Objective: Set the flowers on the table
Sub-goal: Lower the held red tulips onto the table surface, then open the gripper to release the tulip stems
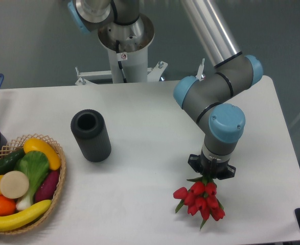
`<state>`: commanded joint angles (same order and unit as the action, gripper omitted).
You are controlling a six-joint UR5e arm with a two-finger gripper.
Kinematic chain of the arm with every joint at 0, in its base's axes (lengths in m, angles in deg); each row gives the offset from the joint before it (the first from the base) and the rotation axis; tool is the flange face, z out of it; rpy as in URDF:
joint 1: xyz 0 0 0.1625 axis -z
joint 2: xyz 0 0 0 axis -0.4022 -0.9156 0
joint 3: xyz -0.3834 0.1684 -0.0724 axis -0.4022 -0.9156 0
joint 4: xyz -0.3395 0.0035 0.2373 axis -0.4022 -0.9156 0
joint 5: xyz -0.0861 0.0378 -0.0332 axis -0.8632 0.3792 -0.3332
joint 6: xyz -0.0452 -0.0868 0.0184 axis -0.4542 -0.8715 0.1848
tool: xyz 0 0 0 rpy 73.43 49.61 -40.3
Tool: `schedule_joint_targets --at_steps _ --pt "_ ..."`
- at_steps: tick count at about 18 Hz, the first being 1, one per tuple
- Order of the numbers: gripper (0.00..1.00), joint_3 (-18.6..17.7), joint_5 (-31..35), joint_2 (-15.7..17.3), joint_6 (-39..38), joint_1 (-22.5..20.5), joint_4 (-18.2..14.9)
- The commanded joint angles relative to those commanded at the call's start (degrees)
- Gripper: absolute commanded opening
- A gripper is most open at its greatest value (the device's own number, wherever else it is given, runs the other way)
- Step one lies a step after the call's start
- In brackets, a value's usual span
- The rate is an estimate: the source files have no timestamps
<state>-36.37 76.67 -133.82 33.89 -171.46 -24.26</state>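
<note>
End effector (209, 176) down, arm bent

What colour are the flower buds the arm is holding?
Red, with green leaves; the flowers show clearly in the fixed camera view.

Even, bright overhead light, diffuse. White table (155, 117) reads slightly grey, no hard glare. Soft faint shadow under the flowers (200, 199), near the table's front edge; another beside the dark cylinder (91, 135). Mild sheen on the arm's metal tube. Focus slightly soft overall; low resolution. No obvious edge distortion.
</note>
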Motion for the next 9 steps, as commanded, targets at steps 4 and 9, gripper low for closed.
schedule_joint_targets --at_steps 4,9 --pt "1.00 0.1 0.2 0.0 -0.3 -0.1 0.5" --pt "1.00 -0.1 0.4 0.3 -1.9 -0.2 2.6"
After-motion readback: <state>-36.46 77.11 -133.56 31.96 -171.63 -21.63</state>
